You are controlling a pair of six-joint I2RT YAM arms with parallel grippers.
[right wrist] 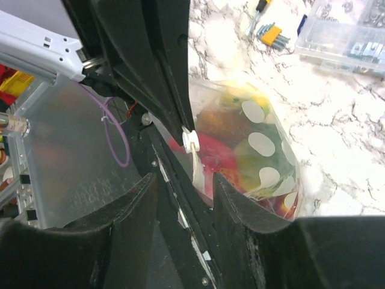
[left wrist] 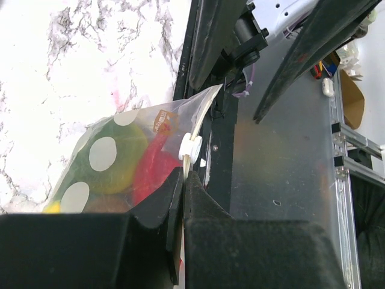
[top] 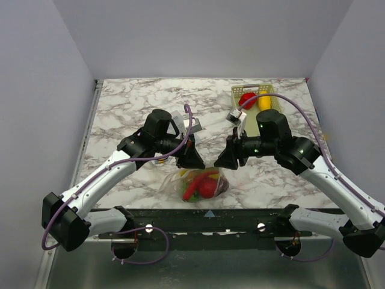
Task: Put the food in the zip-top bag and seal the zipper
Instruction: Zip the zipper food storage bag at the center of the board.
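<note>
Left wrist view, left tool (left wrist: 182,180) clenched on zipper (left wrist: 191,147), right tool (right wrist: 183,186) released, orange label (left wrist: 161,120) unreadable

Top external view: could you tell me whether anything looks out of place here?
Yes: a red toy food and a yellow toy food lie in the basket at the far right, outside the zip-top bag holding the rest.

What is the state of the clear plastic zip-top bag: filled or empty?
Filled: glossy red, yellow and green toy food shows through the clear plastic zip-top bag in every view.
</note>
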